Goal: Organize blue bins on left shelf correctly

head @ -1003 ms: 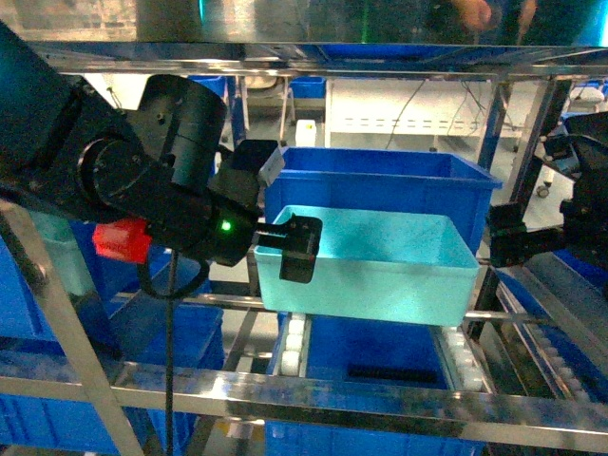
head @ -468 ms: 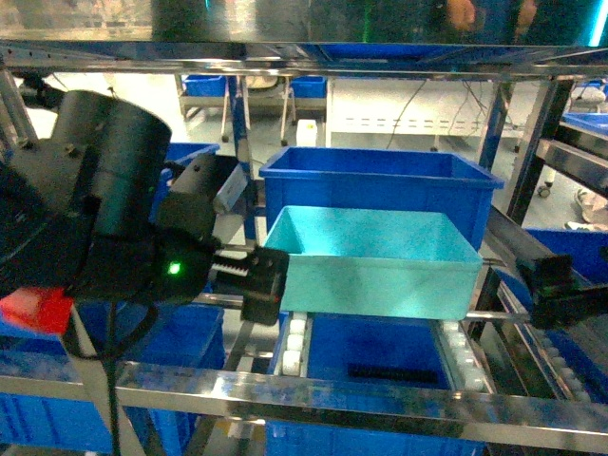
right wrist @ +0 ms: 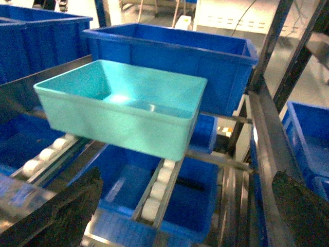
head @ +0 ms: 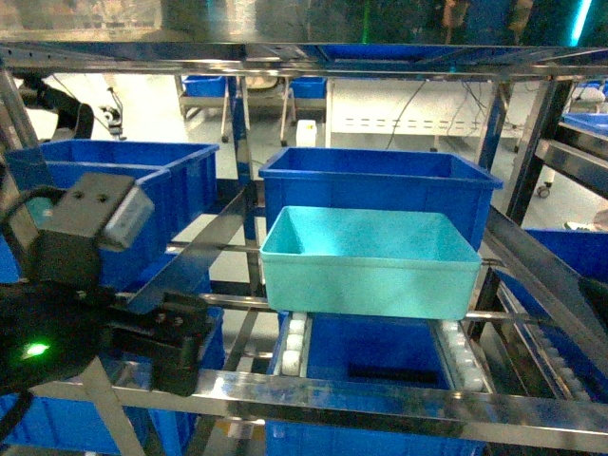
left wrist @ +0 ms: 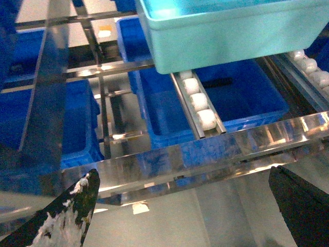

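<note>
The light turquoise bin (head: pixel 370 261) sits alone on the white rollers (head: pixel 293 347) of the left shelf (head: pixel 380 399), with nothing touching it. A dark blue bin (head: pixel 380 185) stands right behind it, and another (head: pixel 123 185) is on the lane to the left. My left gripper (head: pixel 180 347) hangs low at the left, in front of the shelf's front rail. In the left wrist view it (left wrist: pixel 185 208) is open and empty below the rail (left wrist: pixel 205 157), with the turquoise bin (left wrist: pixel 231 31) above. My right gripper (right wrist: pixel 180 218) is open and empty, short of the turquoise bin (right wrist: pixel 123 108).
More dark blue bins (head: pixel 361 366) fill the level below the rollers. Slanted steel side rails (head: pixel 541 275) and upright posts (head: pixel 522 152) frame the lane. A top shelf rail (head: pixel 304 59) runs overhead. Further blue bins (right wrist: pixel 308 134) sit to the right.
The left gripper came off the turquoise bin's left front corner and drew back and to the left. The right arm has almost left the head view. The bin stayed put.
</note>
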